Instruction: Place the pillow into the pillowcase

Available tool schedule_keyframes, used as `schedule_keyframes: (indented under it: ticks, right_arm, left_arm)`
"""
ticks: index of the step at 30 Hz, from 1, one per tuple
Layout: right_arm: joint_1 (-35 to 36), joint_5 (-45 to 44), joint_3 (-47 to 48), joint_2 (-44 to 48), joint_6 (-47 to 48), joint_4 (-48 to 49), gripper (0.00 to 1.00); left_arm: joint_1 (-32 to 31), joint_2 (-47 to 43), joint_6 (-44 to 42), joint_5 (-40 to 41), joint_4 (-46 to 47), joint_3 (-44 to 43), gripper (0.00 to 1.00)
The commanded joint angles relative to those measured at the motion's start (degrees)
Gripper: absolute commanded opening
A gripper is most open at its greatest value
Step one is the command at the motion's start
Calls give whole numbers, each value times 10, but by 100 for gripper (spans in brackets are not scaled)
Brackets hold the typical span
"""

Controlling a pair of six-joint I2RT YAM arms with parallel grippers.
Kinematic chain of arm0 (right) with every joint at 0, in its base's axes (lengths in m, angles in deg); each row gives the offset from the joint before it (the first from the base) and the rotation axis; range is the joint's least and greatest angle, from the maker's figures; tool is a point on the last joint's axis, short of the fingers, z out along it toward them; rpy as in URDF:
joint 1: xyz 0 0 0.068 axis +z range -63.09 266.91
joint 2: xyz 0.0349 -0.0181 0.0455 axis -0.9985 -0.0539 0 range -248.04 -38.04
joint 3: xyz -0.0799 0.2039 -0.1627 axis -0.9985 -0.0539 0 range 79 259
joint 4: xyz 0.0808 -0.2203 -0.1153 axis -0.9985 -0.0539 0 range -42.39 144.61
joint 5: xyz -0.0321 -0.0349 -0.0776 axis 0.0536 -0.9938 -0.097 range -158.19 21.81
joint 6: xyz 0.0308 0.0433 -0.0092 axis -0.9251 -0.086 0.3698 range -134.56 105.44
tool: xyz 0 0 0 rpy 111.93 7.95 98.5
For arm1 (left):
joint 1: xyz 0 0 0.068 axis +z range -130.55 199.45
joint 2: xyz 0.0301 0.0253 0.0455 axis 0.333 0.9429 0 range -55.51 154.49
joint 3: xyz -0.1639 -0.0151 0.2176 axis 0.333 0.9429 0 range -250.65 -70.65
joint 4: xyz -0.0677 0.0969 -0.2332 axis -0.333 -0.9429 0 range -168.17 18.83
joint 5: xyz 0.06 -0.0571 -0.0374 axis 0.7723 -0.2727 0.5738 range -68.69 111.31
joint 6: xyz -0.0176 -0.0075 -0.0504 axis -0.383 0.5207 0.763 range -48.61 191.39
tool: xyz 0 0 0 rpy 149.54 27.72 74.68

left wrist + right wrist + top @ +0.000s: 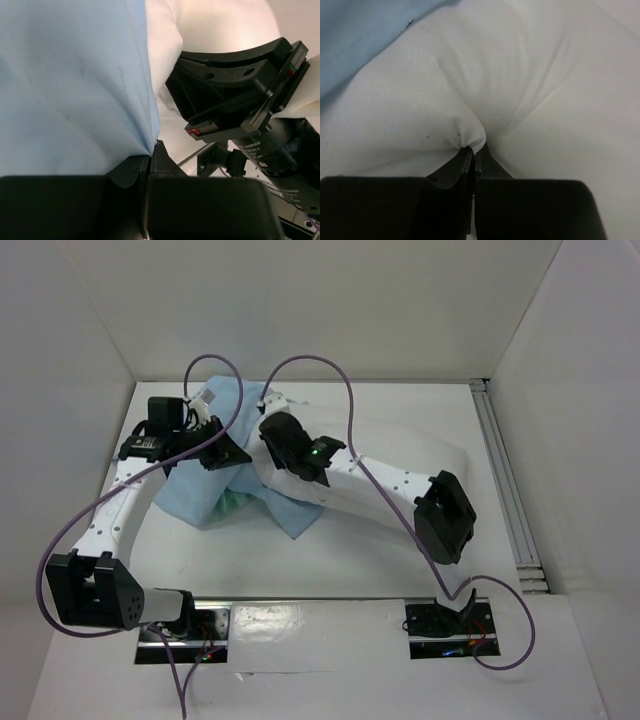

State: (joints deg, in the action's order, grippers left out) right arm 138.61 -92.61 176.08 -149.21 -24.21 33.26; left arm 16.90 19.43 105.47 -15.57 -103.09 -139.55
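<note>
- Left jaws are pinched together on the edge of the pillowcase, with light blue cloth bunching right at the tips.
- Right jaws are clamped tight on a fold of the pillow, and the white fabric puckers into the nip.
- From above, the pillow lies across the middle and right of the tabletop. The pillowcase is crumpled at its left end, touching and partly overlapping it.
- Progress looks early. Both grips are on, but most of the pillow sits bare outside the case, and I cannot tell whether any corner is inside yet.
- What's left, by my reading: hold the mouth open, feed the pillow in, then pull the case along its full length.
- The tabletop is plain white, boxed in by white walls, with a metal rail along the right side.
</note>
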Motion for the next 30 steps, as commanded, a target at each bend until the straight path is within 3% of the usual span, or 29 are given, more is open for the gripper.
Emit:
schedule_keyframes:
  ticks: [1,2,4,5,8,10,15,17,18,20,21,25,30]
  right_arm:
    - [-16,-58,-64,-48,-19,-43,0]
    - [-16,-52,-72,-39,-26,-43,0]
    - [-16,-40,-84,-25,-34,-36,0]
    - [-16,-40,-91,-25,-34,-36,0]
    - [-16,-40,-96,-11,-39,-31,0]
    - [-16,-40,-96,-5,-39,-31,0]
    - [-11,-40,-96,6,-33,-31,0]
    - [-11,-34,-96,6,-33,-26,0]
    - [-11,-34,-96,6,-33,-26,0]
    - [-11,-34,-90,6,-38,-31,0]
    - [-11,-34,-90,6,-38,-31,0]
    - [-11,-29,-85,11,-38,-31,0]
    - [-11,-34,-85,17,-38,-36,0]
  left_arm:
    - [3,-28,-23,-79,-62,-21,4]
    - [3,-28,-23,-73,-69,-21,24]
    - [3,-28,-30,-56,-75,-3,38]
    - [3,-33,-30,-44,-75,-3,39]
    - [3,-44,-19,23,-75,3,29]
    - [3,-44,-19,57,-75,3,0]
    - [-3,-33,-24,35,-75,3,0]
    - [-21,-28,-24,76,-94,-5,25]
    - [-30,-28,-24,97,-101,-11,50]
    - [-50,-28,-24,148,-107,7,70]
    - [-55,-33,-24,156,-107,16,74]
    - [-80,-28,2,191,-77,51,74]
    - [-107,-9,34,254,-39,58,68]
